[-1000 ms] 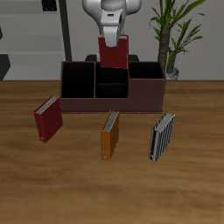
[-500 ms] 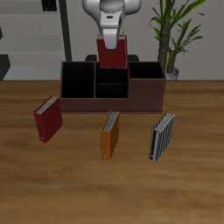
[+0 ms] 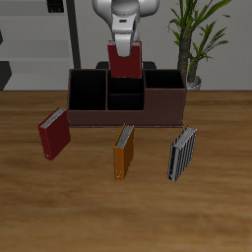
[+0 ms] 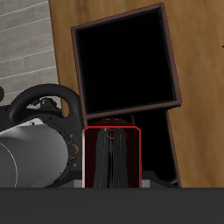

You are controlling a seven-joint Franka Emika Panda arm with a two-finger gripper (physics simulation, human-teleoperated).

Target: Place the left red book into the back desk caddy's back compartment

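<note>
The table (image 3: 126, 221) carries the back desk caddy (image 3: 126, 110) close to its back edge. The caddy has 2 large end bays and 1 halved middle section. The gripper (image 3: 124, 41) hangs above this middle section, and its fingers are closed on the top of the left red book (image 3: 125, 61), which is upright and in the air, with its lower edge about at the level of the caddy's rim. The back compartment (image 3: 125, 83) lies directly under it. In the wrist view the book (image 4: 112, 156) fills the space between the jaws.

To do this step well, the arm should probably go straight down, keeping the book vertical and clear of the divider walls, and release only when the book is deep inside the cell.
</note>
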